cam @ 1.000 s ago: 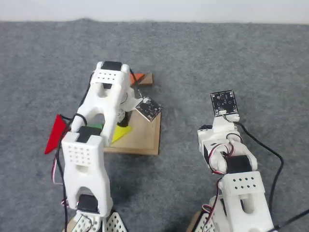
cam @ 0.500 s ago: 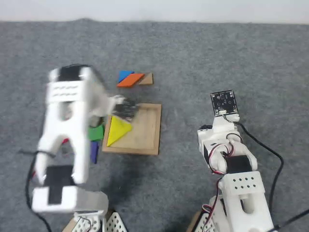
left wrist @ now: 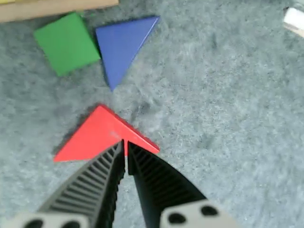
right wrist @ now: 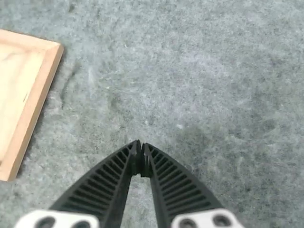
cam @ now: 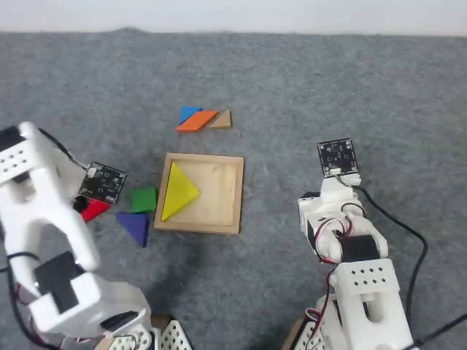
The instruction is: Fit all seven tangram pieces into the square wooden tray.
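Risking a skid: left gripper (left wrist: pixel 126 147) pressed together at the edge of the flat red triangular piece (left wrist: pixel 102 135), on grey carpet (left wrist: pixel 213 95) near the square wooden tray (cam: pixel 197 224); likely shoved aside unless spread first. Right gripper (right wrist: pixel 141 149) closed too.

Left arm (cam: pixel 44 219): raised and bent, well left of the tray (cam: pixel 197 227); left end effector (left wrist: pixel 126 147) pointing down, fingers pressed together. Right arm (cam: pixel 350 255): folded, right of the tray; right end effector (right wrist: pixel 141 161) closed, fingertips touching.
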Robot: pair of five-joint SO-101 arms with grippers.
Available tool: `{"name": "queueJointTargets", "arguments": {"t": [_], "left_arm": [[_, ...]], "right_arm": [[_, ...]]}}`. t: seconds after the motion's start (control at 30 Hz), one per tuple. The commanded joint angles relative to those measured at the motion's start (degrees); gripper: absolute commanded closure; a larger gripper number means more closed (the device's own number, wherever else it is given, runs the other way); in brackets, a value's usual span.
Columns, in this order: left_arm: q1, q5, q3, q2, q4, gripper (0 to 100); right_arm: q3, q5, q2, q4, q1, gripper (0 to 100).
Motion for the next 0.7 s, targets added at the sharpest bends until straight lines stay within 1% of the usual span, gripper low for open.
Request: {"name": "queueJointTargets", "arguments": {"t": [0.0, 0.03, 0.1, 0.2, 0.23, 0.27, 0.3, 0.33, 0.43, 0.47, 0.5, 0.57, 0.67], "left_arm": [[-1.58, -1.05, 0.48, 1.93, -5.01, 99], [-1.67, -2.02, 0.48, 2.46, -6.24, 99], [-2.37, -6.59, 0.75, 4.04, -8.26, 99], [-3.08, -14.59, 0.48, 5.89, -7.38, 99], [-3.34, -15.65, 0.48, 6.24, -7.30, 99], [-3.43, -14.42, 0.40, 6.42, -6.95, 99], [-3.34, -10.55, 0.40, 6.59, -5.89, 99], [-3.08, -4.57, 0.40, 6.68, -4.66, 99], [-1.85, 18.64, 0.40, 6.95, -3.78, 99], [-1.76, 25.32, 0.40, 6.95, -4.04, 99], [-1.67, 30.42, 0.40, 6.95, -4.92, 99], [-1.67, 34.46, 0.40, 6.95, -6.07, 99], [-1.14, 34.90, 0.48, 6.95, -5.89, 99]], "right_arm": [[-0.53, -0.09, -1.80, -0.40, -1.54, 99.1], [-0.44, -0.09, -1.80, -0.40, -1.80, 99.1], [-0.09, -0.09, -1.80, -0.40, -1.89, 99.1], [-0.09, -0.09, -1.80, -0.40, -1.80, 99.0], [-0.09, -0.09, -1.80, -0.40, -1.80, 99.0], [-0.09, -0.09, -1.80, -0.40, -1.80, 99.0], [-0.09, -0.09, -1.80, -0.40, -1.80, 99.0], [-0.09, -0.09, -1.80, -0.40, -1.80, 99.0], [-0.09, -0.09, -1.80, -0.40, -1.98, 99.0], [-0.09, -0.09, -1.80, -0.48, -1.98, 99.0], [0.00, -0.09, -1.80, -1.10, -1.98, 99.0], [0.18, 0.00, -1.54, -2.15, -1.54, 99.0], [0.18, 0.00, -1.63, -2.07, -1.27, 99.0]]}}
